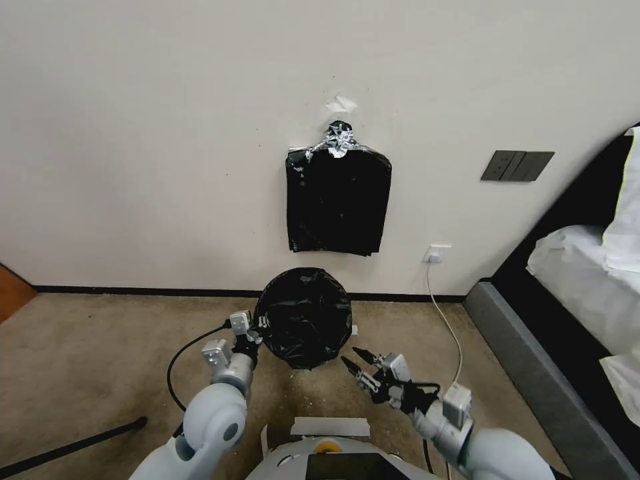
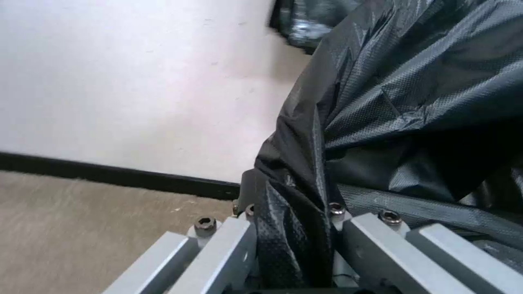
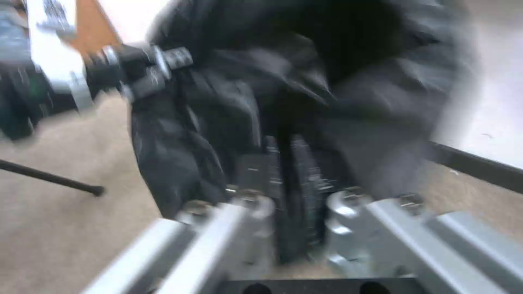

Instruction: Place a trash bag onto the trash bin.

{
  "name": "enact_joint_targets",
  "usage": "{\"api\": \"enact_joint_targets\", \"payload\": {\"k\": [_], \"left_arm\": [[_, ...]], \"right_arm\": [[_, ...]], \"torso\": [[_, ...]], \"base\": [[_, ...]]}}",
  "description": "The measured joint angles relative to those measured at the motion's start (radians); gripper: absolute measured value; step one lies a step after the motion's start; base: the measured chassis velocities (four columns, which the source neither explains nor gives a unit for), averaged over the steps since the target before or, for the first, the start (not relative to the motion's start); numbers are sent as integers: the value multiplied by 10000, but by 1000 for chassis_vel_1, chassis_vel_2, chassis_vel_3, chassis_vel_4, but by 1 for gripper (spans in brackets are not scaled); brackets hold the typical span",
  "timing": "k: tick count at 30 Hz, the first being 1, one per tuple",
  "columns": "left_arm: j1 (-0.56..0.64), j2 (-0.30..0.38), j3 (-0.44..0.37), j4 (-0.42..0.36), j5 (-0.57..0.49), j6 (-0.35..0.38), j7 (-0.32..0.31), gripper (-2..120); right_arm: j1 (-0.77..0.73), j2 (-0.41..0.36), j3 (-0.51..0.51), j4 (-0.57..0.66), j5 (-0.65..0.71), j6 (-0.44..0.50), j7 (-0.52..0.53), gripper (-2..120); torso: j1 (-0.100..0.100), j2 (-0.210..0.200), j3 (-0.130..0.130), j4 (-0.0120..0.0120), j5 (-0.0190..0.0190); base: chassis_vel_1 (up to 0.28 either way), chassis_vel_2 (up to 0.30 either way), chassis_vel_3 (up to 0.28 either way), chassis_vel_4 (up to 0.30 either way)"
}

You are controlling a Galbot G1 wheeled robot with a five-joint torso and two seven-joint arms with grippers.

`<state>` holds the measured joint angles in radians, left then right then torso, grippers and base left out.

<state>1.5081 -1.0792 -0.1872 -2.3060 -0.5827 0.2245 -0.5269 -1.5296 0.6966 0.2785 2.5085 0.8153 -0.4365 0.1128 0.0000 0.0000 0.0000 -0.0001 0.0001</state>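
Note:
The black trash bag (image 1: 303, 319) is spread in a round, crumpled shape on the floor by the wall, and the trash bin is hidden under its film. My left gripper (image 1: 255, 331) is at the bag's left edge. In the left wrist view its fingers (image 2: 240, 241) are shut on a fold of the trash bag (image 2: 403, 94). My right gripper (image 1: 351, 355) hangs just off the bag's lower right side, its two fingers apart and holding nothing. The right wrist view looks along those fingers (image 3: 305, 171) toward the trash bag (image 3: 218, 94).
A flat black bundle of bags (image 1: 339, 200) hangs on the wall above. A white cable (image 1: 445, 317) runs down from a socket (image 1: 437, 253). The grey bed frame (image 1: 527, 360) stands at the right. A black rod (image 1: 73, 443) lies on the carpet at the left.

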Motion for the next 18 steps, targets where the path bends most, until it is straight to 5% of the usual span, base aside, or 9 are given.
{"api": "enact_joint_targets", "payload": {"k": [8, 12, 18], "left_arm": [[-278, -252, 624, 285, 631, 94, 2, 1], [-284, -599, 872, 471, 1093, 116, -6, 1], [-311, -723, 954, 533, 1206, 137, -9, 1]], "right_arm": [[2791, 42, -1766, -36, 1648, -1883, 1370, 0], [5148, 557, -3801, -444, 2900, -2748, 2786, 0], [6335, 1211, -5128, -1218, 3346, -3074, 3717, 0]], "torso": [[0, 0, 1, 0, 0], [0, 0, 1, 5, 1], [0, 0, 0, -1, -1]], "base": [[0, 0, 0, 0], [0, 0, 0, 0], [0, 0, 0, 0]]}}
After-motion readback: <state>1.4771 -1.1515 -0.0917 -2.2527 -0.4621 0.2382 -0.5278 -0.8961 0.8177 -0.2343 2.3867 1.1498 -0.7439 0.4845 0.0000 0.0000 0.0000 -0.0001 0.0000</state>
